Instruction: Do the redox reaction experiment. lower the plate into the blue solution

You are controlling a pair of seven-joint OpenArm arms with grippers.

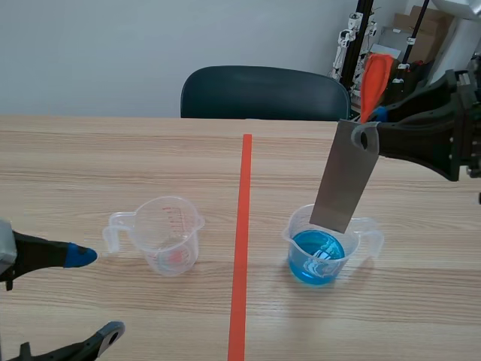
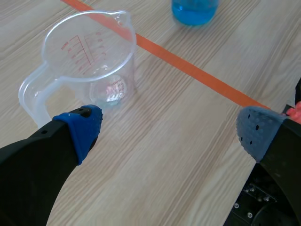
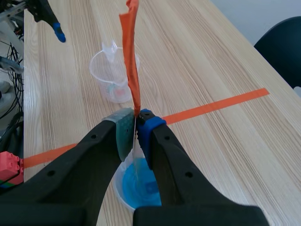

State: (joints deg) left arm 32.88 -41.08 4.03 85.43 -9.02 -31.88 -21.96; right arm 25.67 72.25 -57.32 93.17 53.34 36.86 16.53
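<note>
The right hand [image 1: 374,126] pinches the top of the grey metal plate [image 1: 344,180], orange tag [image 1: 373,79] sticking up past it. Plate hangs tilted below the hand, lower edge at the mouth of the blue solution cup [image 1: 301,259]. The left hand [image 2: 169,128] gapes wide beside the empty measuring cup [image 2: 89,61].

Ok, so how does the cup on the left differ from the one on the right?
The left cup looks empty; the right cup holds blue solution. The left cup's handle points left, the right cup's right. The grey plate in the right gripper hangs over the right cup; nothing hangs over the left cup. Both are clear, upright measuring cups.
</note>
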